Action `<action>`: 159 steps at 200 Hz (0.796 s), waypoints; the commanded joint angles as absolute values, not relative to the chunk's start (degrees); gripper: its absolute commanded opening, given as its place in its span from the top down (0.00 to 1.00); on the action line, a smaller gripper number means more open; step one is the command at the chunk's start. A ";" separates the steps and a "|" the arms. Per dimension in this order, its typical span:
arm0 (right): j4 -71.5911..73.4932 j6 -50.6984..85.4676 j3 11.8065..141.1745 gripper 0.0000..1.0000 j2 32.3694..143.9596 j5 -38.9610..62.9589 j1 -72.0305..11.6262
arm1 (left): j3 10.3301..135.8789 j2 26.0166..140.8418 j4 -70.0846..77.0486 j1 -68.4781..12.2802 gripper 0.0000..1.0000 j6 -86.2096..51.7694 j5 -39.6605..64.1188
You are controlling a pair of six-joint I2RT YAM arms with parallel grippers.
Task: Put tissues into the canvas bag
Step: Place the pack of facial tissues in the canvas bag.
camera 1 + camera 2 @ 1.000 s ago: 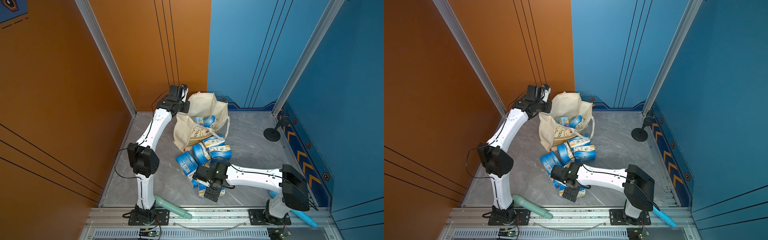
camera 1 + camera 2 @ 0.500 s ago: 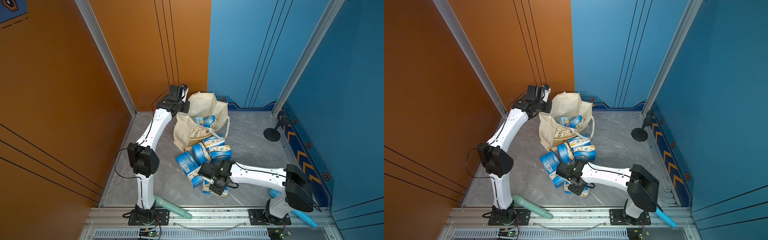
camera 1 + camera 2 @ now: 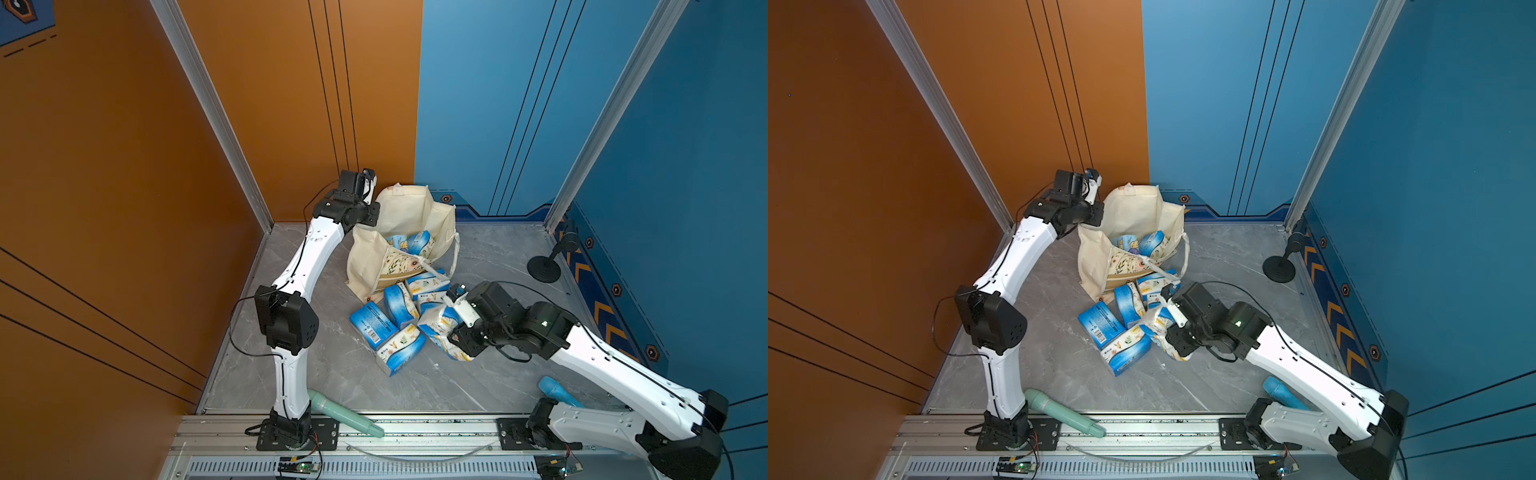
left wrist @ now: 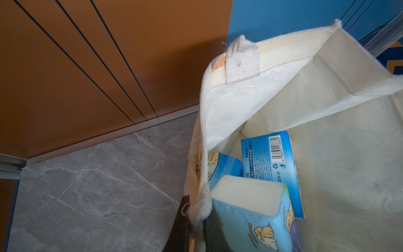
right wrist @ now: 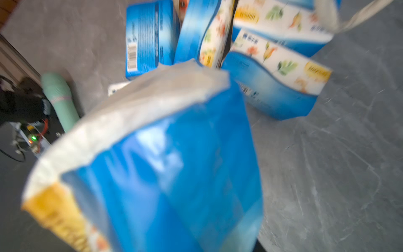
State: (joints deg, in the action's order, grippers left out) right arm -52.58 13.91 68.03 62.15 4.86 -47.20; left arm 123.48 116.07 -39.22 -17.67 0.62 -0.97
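Grey marbled surface (image 3: pixel 498 257), walled on three sides, with bare room along its right edge and between the tissues (image 3: pixel 399 324) and the near edge. The canvas bag (image 3: pixel 374 257) stands open near the middle of the far edge; the loose tissues lie heaped just in front of it, at mid-surface. The right tool (image 3: pixel 455 322) is clamped on a held pack (image 3: pixel 438 322) at the right side of the heap; that pack is off the surface. The right wrist view, blurred, shows the pack's blue wrapper (image 5: pixel 174 163) filling much of the frame. Only the left wrist view shows the left tool (image 4: pixel 197 220) pinched closed on the bag's rim (image 4: pixel 202 139), and three packs (image 4: pixel 268 157) lying inside. A teal cylinder (image 3: pixel 345 413) lies at the near edge by the left arm's base, a light-blue cylinder (image 3: pixel 555 390) by the right arm's base, and a black stand (image 3: pixel 544 268) near the far-right corner, all apart from the heap.
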 commanded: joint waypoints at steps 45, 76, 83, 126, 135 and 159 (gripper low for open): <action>-32.54 15.38 86.58 0.68 69.52 4.38 -36.40 | 124.89 117.18 -41.03 -18.05 1.00 0.71 0.00; -30.04 14.13 98.83 0.69 84.59 7.11 -31.90 | 124.89 116.98 -41.01 -18.46 1.00 0.96 -0.18; -30.25 13.93 102.08 0.68 88.38 8.12 -31.16 | 124.97 116.98 -40.98 -18.45 1.00 0.89 -0.13; -37.47 12.55 120.37 0.69 108.58 7.44 -30.24 | 125.33 117.07 -41.40 -18.63 1.00 0.93 -0.09; -38.11 12.57 121.59 0.69 110.73 6.05 -30.23 | 125.42 117.07 -41.39 -18.63 1.00 0.90 0.00; -38.51 12.96 122.48 0.69 115.00 2.55 -30.06 | 125.94 117.22 -41.39 -18.79 1.00 0.94 0.13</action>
State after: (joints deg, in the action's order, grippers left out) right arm -35.77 13.39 119.28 113.32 6.20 -30.22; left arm 123.90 116.07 -39.66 -18.11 0.62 -0.97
